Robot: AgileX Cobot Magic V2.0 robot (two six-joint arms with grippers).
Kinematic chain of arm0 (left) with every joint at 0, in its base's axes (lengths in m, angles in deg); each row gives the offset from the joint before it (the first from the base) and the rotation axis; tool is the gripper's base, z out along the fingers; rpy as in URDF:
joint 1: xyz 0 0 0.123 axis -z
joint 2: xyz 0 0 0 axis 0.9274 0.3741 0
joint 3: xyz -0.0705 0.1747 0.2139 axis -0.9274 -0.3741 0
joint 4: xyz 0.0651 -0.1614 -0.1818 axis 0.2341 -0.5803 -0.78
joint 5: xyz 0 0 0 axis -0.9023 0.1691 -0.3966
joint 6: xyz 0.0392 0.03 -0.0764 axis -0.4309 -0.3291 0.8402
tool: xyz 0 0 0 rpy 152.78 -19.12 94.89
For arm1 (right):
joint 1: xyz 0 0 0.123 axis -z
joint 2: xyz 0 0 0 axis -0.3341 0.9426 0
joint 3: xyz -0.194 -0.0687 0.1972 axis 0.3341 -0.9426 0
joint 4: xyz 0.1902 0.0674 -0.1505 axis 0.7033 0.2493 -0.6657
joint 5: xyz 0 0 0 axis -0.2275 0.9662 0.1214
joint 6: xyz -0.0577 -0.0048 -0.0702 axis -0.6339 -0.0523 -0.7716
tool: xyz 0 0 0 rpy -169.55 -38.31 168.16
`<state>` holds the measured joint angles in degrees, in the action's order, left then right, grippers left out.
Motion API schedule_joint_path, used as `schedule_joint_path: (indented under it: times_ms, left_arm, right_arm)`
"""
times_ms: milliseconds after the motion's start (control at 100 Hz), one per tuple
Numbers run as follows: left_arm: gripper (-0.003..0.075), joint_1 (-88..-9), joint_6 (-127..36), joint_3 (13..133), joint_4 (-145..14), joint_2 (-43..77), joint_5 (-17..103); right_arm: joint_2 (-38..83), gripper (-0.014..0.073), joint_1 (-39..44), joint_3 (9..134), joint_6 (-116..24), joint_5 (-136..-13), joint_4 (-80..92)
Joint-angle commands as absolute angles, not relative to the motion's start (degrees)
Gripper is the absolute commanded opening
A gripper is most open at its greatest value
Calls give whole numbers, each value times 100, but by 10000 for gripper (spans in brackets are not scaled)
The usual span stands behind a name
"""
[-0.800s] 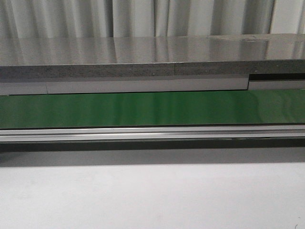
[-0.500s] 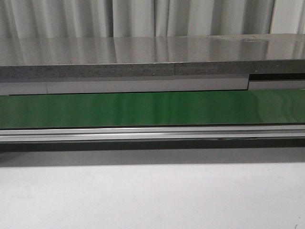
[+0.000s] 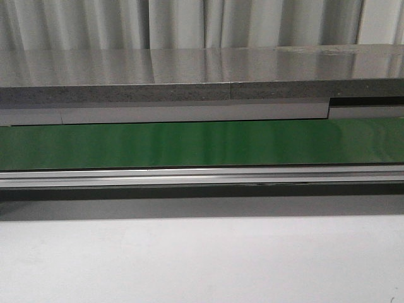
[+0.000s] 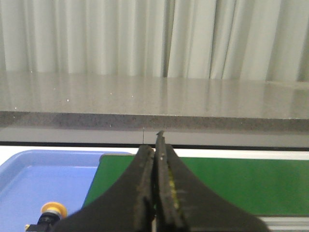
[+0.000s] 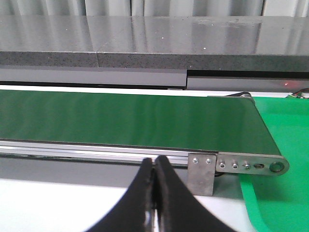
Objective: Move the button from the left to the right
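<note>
The button (image 4: 51, 212), with a yellow cap on a black body, lies in a blue tray (image 4: 29, 183) in the left wrist view, beside the left end of the green conveyor belt (image 4: 231, 183). My left gripper (image 4: 155, 145) is shut and empty, raised above the belt's end, apart from the button. My right gripper (image 5: 155, 162) is shut and empty, over the white table in front of the belt's (image 5: 125, 118) right end. Neither gripper nor the button shows in the front view.
A green tray (image 5: 285, 140) lies at the belt's right end. The belt (image 3: 202, 144) has an aluminium side rail (image 3: 202, 176) and a metal end bracket (image 5: 202, 169). A grey stone counter (image 3: 189, 76) and curtains stand behind. White table surface (image 3: 202, 259) lies in front.
</note>
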<state>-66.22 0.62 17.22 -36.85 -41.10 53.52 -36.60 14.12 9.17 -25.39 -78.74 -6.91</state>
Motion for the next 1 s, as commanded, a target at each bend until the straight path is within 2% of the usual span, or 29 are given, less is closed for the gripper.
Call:
schedule_joint_path:
  times_ms: [0, 170, 360, 500, 730, 990]
  left_arm:
    - [-20, -6591, 106, 2297, -3715, -3999, 5371]
    - [-20, -6591, 106, 3397, -3784, -3268, 4202]
    - [-20, -6591, 106, 4743, -3784, -2231, 2251]
    - [-20, -6591, 106, 5469, -3784, -1536, 1385]
    - [-20, -6591, 106, 5715, -3837, -1005, 1285]
    - [-20, -6591, 106, 5715, -3933, -982, 1276]
  right_arm:
    - [-3765, -66, 1444, 999, -2560, -8325, -758]
    - [-3765, -66, 1444, 999, -2560, -8325, -758]
    - [-3765, -66, 1444, 999, -2560, -8325, -758]
    - [-3765, -66, 1444, 999, -2560, -8325, -758]
    - [-3765, -66, 1444, 999, -2560, -8325, -758]
    - [-3765, -66, 1444, 999, -2560, -8325, -758]
